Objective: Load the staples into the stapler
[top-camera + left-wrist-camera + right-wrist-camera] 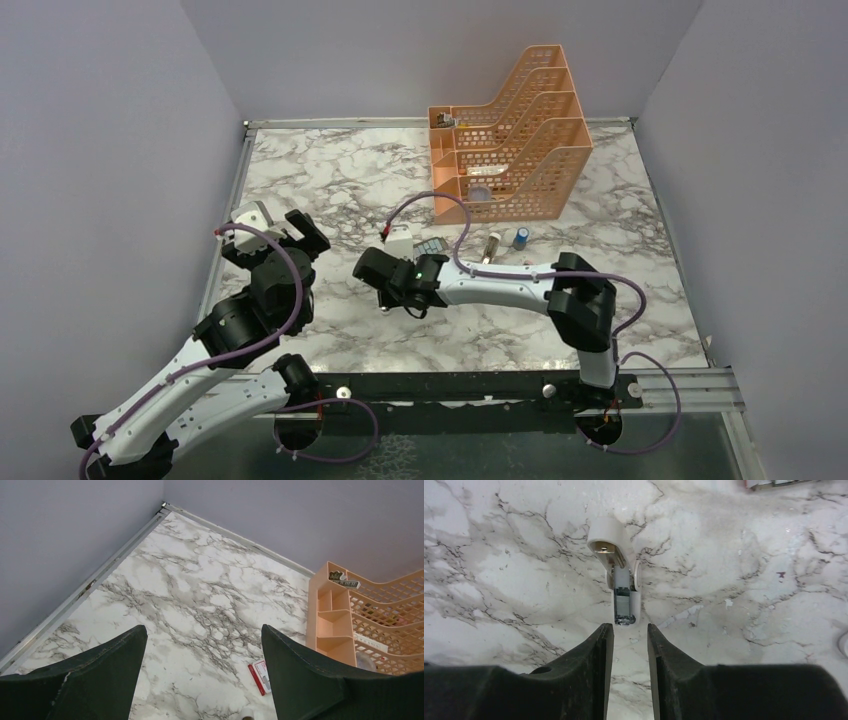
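Observation:
The white stapler (616, 555) lies open on the marble, its metal channel (622, 597) showing, just ahead of my right gripper (630, 626). That gripper's jaws stand a narrow gap apart with nothing between them. In the top view the stapler (400, 240) lies beside the right gripper (375, 272). The small red box with a white label (261, 676) lies flat on the marble, behind the stapler. I cannot make out single staple strips. My left gripper (202, 630) is wide open and empty, held above the table's left part (290, 232).
An orange mesh file organiser (510, 150) stands at the back, holding small items; it also shows in the left wrist view (350, 620). A small blue cylinder (521, 238) and a brown cylinder (492, 247) lie in front of it. Grey walls close in the table.

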